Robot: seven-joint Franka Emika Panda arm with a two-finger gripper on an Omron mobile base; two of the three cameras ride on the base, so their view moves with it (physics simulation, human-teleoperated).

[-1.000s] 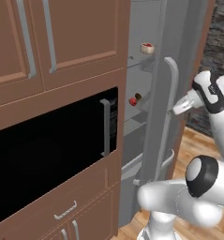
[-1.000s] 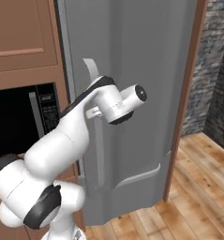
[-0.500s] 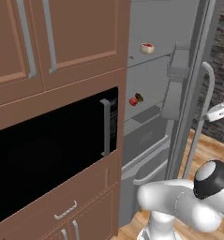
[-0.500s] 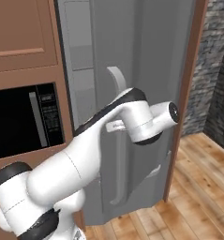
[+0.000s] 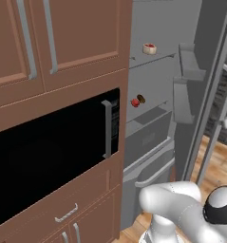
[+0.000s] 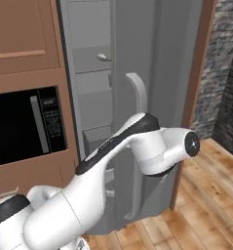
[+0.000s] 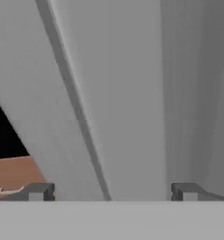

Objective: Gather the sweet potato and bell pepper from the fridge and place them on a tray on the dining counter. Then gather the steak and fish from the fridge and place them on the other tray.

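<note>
Standing partly open: tall grey metal fridge door (image 5: 207, 90) with long curved handle (image 6: 139, 97), swung out toward 3 o'clock in the left base view. Showing at its inner face: pale grey door bins (image 5: 188, 66).

Sitting on the upper glass fridge shelf (image 5: 153, 58), toward 1 o'clock in that view: small cream-and-red item (image 5: 149, 48), too small to identify. Resting one shelf lower, near centre: small red rounded item (image 5: 135, 102) touching a small brown rounded item (image 5: 141, 98); possibly the bell pepper and sweet potato, but too small to tell. Steak and fish not made out.

Facing the grey door panel at close range in the hand view: two-finger dark-tipped gripper (image 7: 111, 191), fingertips (image 7: 38, 191) spread wide toward 7 and 5 o'clock, the fridge door handle between them.

Reaching across the door front in the right base view: white arm (image 6: 137, 146).

Filling 9 o'clock beside the fridge: black built-in microwave with silver handle (image 5: 53, 152), brown wooden cabinets (image 5: 62, 38) above, wooden drawer (image 5: 67, 213) below. Lying at 4 o'clock: light plank wood floor (image 6: 205, 205).
</note>
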